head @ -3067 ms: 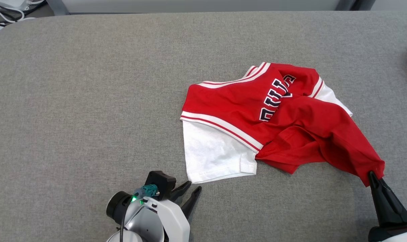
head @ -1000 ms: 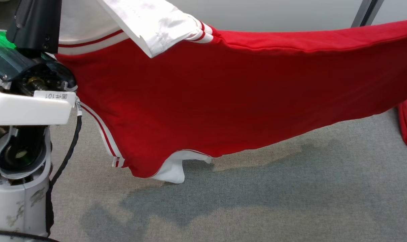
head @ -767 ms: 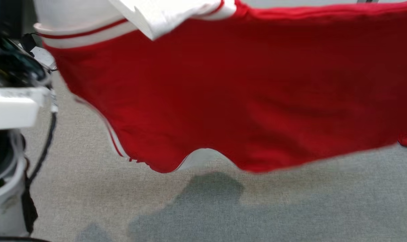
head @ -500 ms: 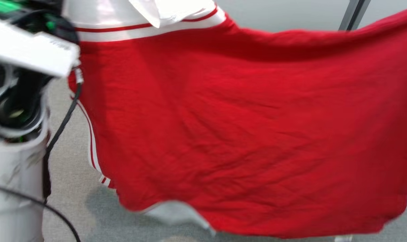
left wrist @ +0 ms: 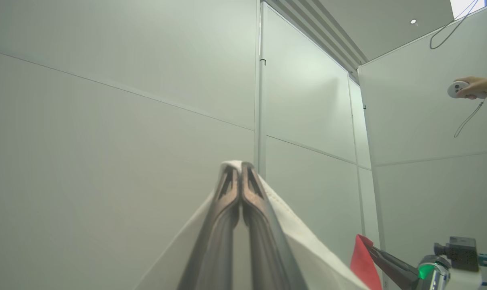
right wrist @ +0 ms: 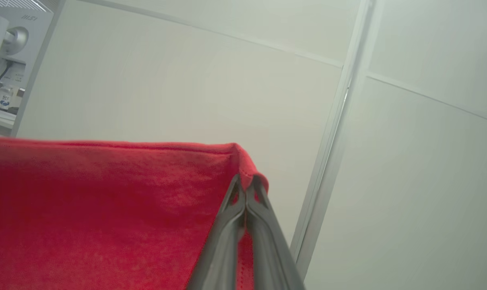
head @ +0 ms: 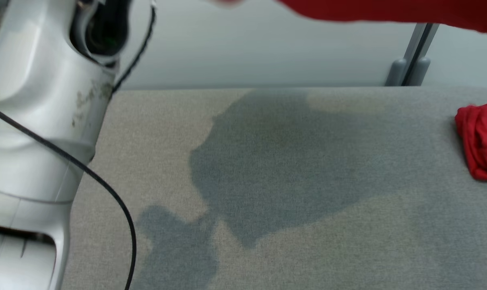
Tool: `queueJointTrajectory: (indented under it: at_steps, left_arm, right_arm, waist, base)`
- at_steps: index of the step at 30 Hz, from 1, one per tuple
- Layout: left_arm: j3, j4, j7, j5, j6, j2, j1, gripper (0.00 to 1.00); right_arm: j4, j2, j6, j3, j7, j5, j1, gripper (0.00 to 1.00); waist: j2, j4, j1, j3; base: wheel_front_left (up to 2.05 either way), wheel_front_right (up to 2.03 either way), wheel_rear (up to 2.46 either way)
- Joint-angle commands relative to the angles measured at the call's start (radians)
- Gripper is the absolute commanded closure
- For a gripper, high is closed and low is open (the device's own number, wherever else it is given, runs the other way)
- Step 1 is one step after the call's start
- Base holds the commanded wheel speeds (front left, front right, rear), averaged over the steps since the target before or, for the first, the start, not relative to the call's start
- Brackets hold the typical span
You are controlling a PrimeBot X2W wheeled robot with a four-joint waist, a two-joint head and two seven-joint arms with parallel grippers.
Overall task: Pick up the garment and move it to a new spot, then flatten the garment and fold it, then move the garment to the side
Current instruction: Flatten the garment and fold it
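Right wrist: garment (right wrist: 106, 209) in end effector (right wrist: 246, 182)

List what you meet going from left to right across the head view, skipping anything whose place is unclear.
pale left arm → dark shadow → grey post → red cloth bundle

A: Where is the garment (head: 388, 10)?
B: Above the table (head: 267, 249), strung between the left gripper (left wrist: 240, 169) and the right gripper (right wrist: 246, 182).
A: And on the table?
B: A cloth bundle (head: 481, 141) at its right edge; a wall (head: 247, 48) behind.
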Motion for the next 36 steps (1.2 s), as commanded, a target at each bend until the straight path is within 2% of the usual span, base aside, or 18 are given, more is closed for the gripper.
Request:
queueJointTrajectory:
  at_steps: [1,6,9,12,17,18,19,26,30,33,34,36]
  left_arm:
    - [-0.024,-0.025,-0.003,-0.041,-0.003,0.068,0.021,1.00]
    - [-0.220,-0.065,-0.029,-0.154,-0.004,0.180,0.142,1.00]
    - [-0.308,-0.034,-0.041,-0.189,-0.004,0.203,0.227,1.00]
    - [-0.361,0.009,-0.047,-0.206,-0.004,0.208,0.299,1.00]
    - [-0.334,0.021,-0.048,-0.166,-0.004,0.227,0.402,1.00]
    - [-0.310,0.016,-0.048,-0.138,-0.004,0.241,0.448,1.00]
    - [-0.303,0.010,-0.048,-0.130,-0.004,0.246,0.474,1.00]
    - [-0.276,-0.069,-0.048,-0.103,0.005,0.337,0.648,1.00]
    - [-0.268,-0.159,-0.032,-0.119,0.056,0.389,0.739,1.00]
    - [-0.275,-0.240,0.009,-0.126,0.104,0.431,0.801,1.00]
    - [-0.275,-0.240,0.009,-0.126,0.104,0.431,0.801,1.00]
    - [-0.288,-0.304,0.045,-0.120,0.145,0.459,0.838,1.00]
  right_arm:
    - [0.017,0.020,0.001,0.036,-0.003,-0.001,0.033,1.00]
    - [0.144,0.032,0.001,0.182,0.003,0.050,0.118,1.00]
    - [0.206,0.051,0.001,0.250,0.002,0.103,0.192,1.00]
    - [0.212,0.057,0.001,0.276,-0.003,0.159,0.256,1.00]
    - [0.012,-0.015,0.001,0.198,-0.005,0.190,0.391,1.00]
    - [-0.097,-0.043,0.001,0.156,-0.005,0.181,0.491,1.00]
    - [-0.142,-0.062,0.001,0.130,-0.005,0.176,0.547,1.00]
    - [-0.367,-0.155,0.001,0.094,0.012,0.253,0.966,1.00]
    - [-0.452,-0.189,0.001,0.029,0.036,0.305,1.113,1.00]
    - [-0.493,-0.199,0.001,-0.042,0.069,0.285,1.177,1.00]
    - [-0.493,-0.199,0.001,-0.042,0.069,0.285,1.177,1.00]
    - [-0.523,-0.198,0.001,-0.097,0.088,0.263,1.210,1.00]
  waist:
    - [0.0000,0.009,0.0000,0.020]
    - [0.0000,0.013,0.0000,0.119]
    - [0.0000,0.007,0.0000,0.170]
    - [0.0000,-0.001,0.0000,0.198]
    - [0.0000,-0.006,0.0000,0.202]
    - [0.0000,-0.005,0.0000,0.195]
    - [0.0000,-0.002,0.0000,0.191]
    - [0.0000,0.007,0.0000,0.183]
    - [0.0000,0.005,0.0000,0.189]
    - [0.0000,0.002,0.0000,0.194]
    - [0.0000,0.002,0.0000,0.194]
    - [0.0000,0.004,0.0000,0.199]
  base:
    - [0.00,0.00,0.00]
    - [0.00,0.00,0.00]
    - [0.00,0.00,0.00]
    - [0.00,0.00,0.00]
    - [0.00,0.00,0.00]
    - [0.00,0.00,0.00]
    - [0.00,0.00,0.00]
    - [0.00,0.00,0.00]
    - [0.00,0.00,0.00]
    - [0.00,0.00,0.00]
    - [0.00,0.00,0.00]
    - [0.00,0.00,0.00]
